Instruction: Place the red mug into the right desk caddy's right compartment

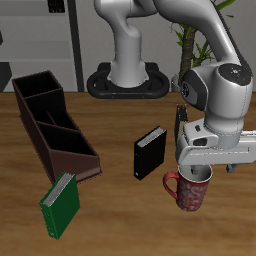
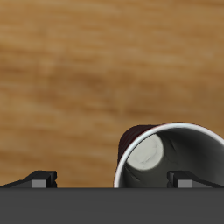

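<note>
Gripper [image 1: 199, 172]: directly over the red mug [image 1: 188, 191], one finger reaching into its mouth, the other outside; whether it pinches the rim, I cannot tell.
Red mug: upright, near the table's [image 1: 110, 215] front edge.
Right desk caddy [image 1: 52, 124]: well apart, across the table.

The red mug [image 2: 171, 157] stands upright on the wooden table [image 2: 79, 79], seen from straight above: its pale rim and grey-white inside show, with a sliver of dark red outer wall. The end effector's [image 2: 112, 179] two fingertips [image 2: 39, 179] flank it, one tip over the rim.
</note>
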